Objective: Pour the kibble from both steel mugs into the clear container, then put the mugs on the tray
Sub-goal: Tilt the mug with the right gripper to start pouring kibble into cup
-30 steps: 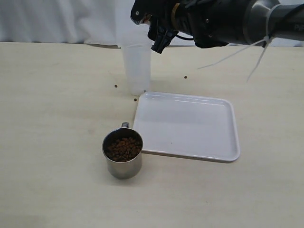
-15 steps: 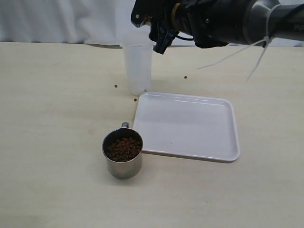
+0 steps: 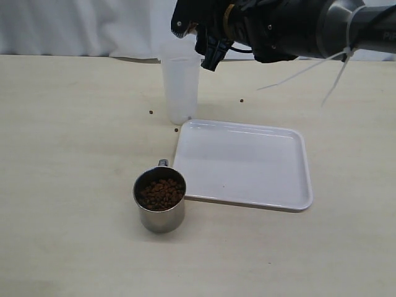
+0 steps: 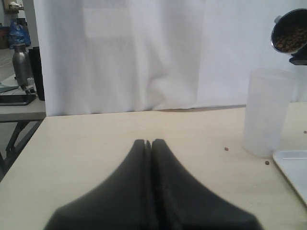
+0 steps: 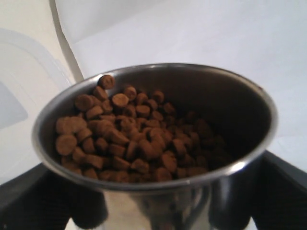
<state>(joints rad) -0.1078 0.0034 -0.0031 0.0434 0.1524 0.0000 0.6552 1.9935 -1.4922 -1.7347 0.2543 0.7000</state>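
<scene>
A white curtain (image 4: pixel 144 57) hangs in folds behind a pale beige table (image 3: pixel 74 185), evenly lit with soft shadows. In the left wrist view, a grey side table (image 4: pixel 19 114) stands past the table's edge, bearing 1 metal bottle (image 4: pixel 20 64), a dark flask (image 4: pixel 37 72) and a blue bag (image 4: pixel 19 36).

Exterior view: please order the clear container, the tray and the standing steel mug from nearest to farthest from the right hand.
1. Clear container, just below the right hand.
2. Tray, lower in the view, at right.
3. Standing steel mug, lowest in the view, by the tray's left edge.
</scene>
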